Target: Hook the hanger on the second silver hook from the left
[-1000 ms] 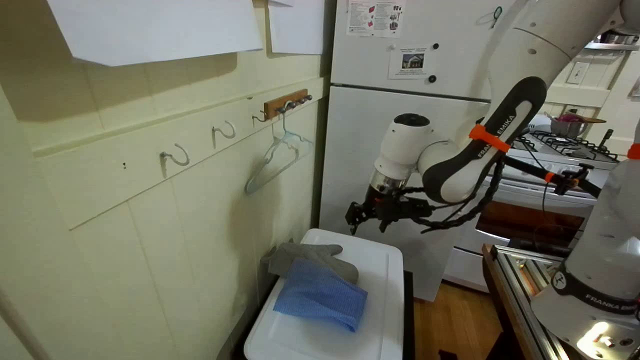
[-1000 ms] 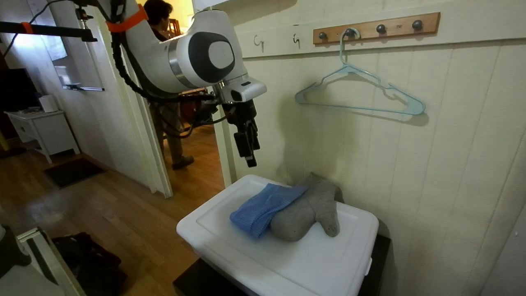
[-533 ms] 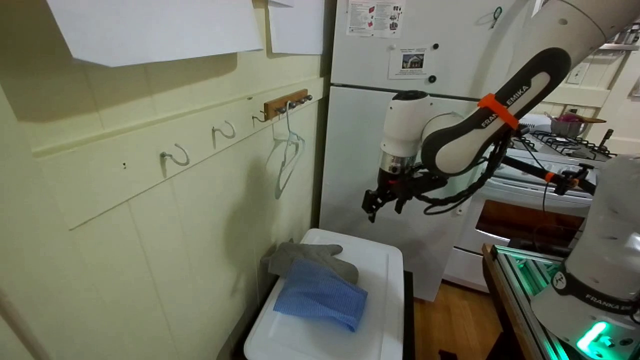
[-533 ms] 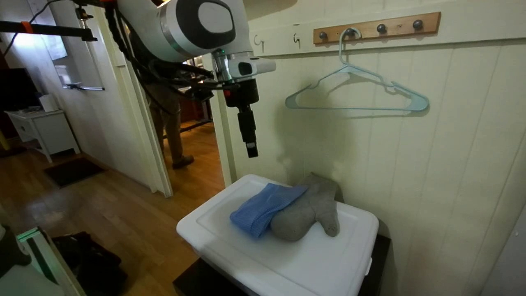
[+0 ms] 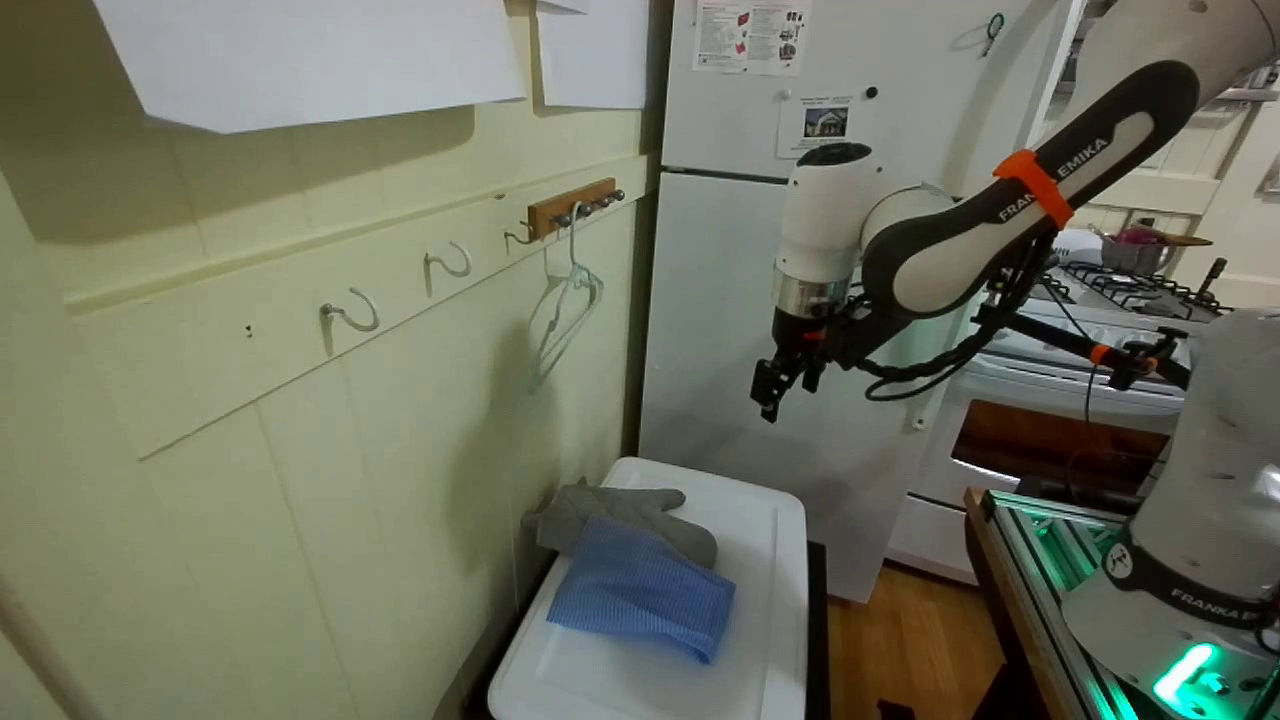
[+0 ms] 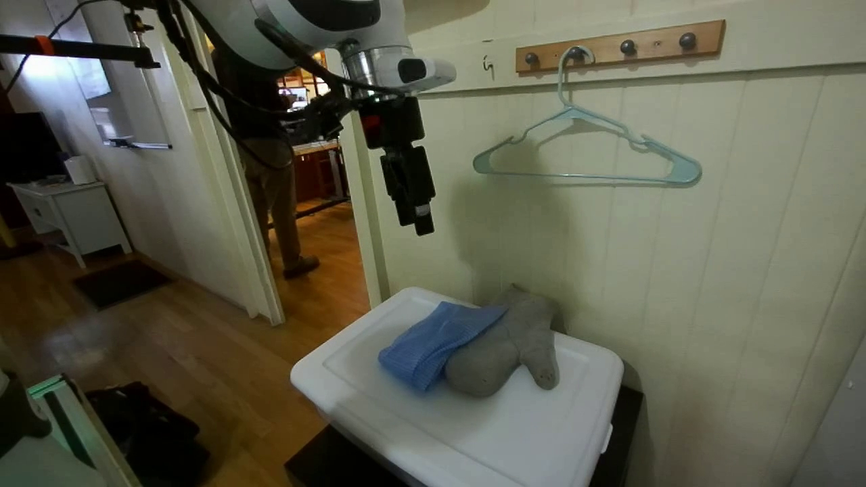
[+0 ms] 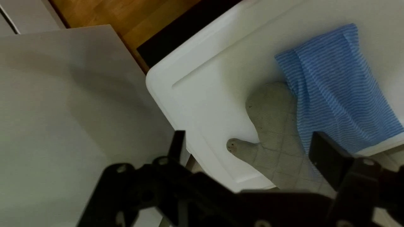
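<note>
The pale blue-grey hanger (image 6: 572, 111) hangs by its curved hook on the second silver knob (image 6: 576, 54) from the left of a wooden rack (image 6: 656, 43). The hanger also shows nearly edge-on in an exterior view (image 5: 578, 272), close to the wall. My gripper (image 6: 415, 223) points down, to the left of and below the hanger and apart from it. In an exterior view it is in front of the fridge (image 5: 790, 398). In the wrist view the jaws (image 7: 247, 138) are wide apart with nothing between them. The hanger is out of the wrist view.
A white lidded bin (image 5: 770, 620) stands below, bearing a folded blue cloth (image 5: 640, 590) and a grey oven mitt (image 6: 480, 365). Bare wall hooks (image 5: 350, 312) stick out left of the rack. A white fridge (image 5: 720, 300) is behind the gripper. A person (image 6: 270, 182) stands in the doorway.
The gripper has risen and moved away from the wall and hanger. The hanger has swung and turned a little on its knob. The robot base light has changed from white to green.
</note>
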